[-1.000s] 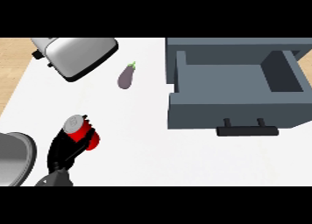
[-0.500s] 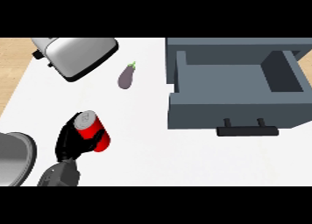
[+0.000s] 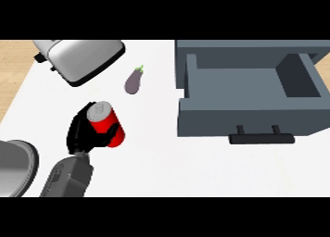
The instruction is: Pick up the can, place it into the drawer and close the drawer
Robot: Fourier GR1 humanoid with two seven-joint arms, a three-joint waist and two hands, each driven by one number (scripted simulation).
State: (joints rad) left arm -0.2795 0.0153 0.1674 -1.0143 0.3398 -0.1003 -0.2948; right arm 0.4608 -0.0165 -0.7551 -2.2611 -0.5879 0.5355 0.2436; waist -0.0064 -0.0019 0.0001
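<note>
The left hand (image 3: 85, 134) comes in from the lower left on its grey forearm (image 3: 68, 175) and has its black fingers curled round a red can (image 3: 107, 124), which is tilted, its silver top pointing up and to the left in the head view while its red body slants down toward the lower right. The thumb crosses the can's side, and the rest of the hand lies against the can's left flank, hiding part of it (whether the can's base touches the white counter (image 3: 195, 171) cannot be told). The can sits in the left half of the counter, well apart from the grey drawer (image 3: 253, 88), which stands pulled open at the right with its inside bare and its dark handle (image 3: 261, 138) facing the lower edge. A purple eggplant (image 3: 134, 81) lies between the can and the drawer's far corner, nearer the top of the view. A silver toaster (image 3: 82, 59) sits at the upper left, tilted in the view. At the lower left edge part of a round metal pot (image 3: 9, 167) shows, just beside the forearm. The right hand does not show.
</note>
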